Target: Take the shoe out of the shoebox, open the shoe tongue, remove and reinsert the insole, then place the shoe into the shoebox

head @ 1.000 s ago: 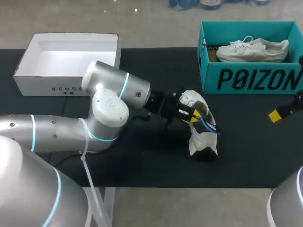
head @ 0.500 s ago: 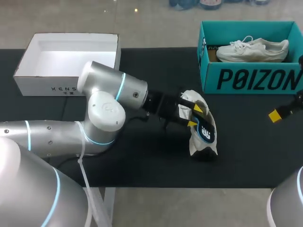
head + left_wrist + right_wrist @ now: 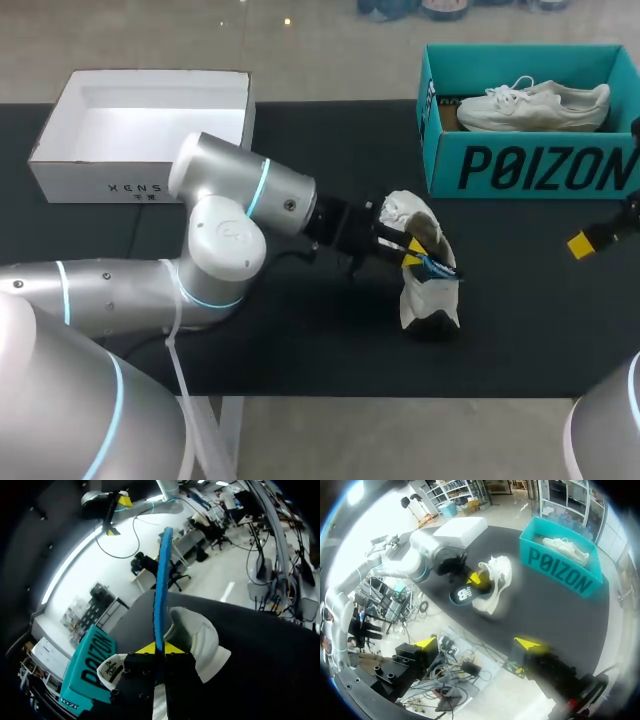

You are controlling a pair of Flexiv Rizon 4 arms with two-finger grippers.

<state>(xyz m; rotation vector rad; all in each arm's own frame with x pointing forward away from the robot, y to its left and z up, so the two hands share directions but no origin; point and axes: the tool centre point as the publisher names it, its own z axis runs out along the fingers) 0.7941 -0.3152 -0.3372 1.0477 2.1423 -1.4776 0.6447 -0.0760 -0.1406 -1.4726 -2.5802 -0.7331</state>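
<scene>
The left pincer (image 3: 159,648) is pinching a blue insole (image 3: 162,580), which sticks straight out ahead of its tips, seen edge-on. Just below it the white shoe (image 3: 425,300) sits mid-worktop (image 3: 300,350) toward the near edge. Its long axis runs far to near and its opening faces up. At the far right corner a teal shoebox (image 3: 520,170) with bold lettering holds a second sneaker (image 3: 535,105). A white box (image 3: 140,150) sits at the far left corner. The right pincer (image 3: 477,643) hangs spread by the right edge.

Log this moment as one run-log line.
left claw: shut on insole | shoe: on table, outside shoebox | right claw: open, empty
</scene>
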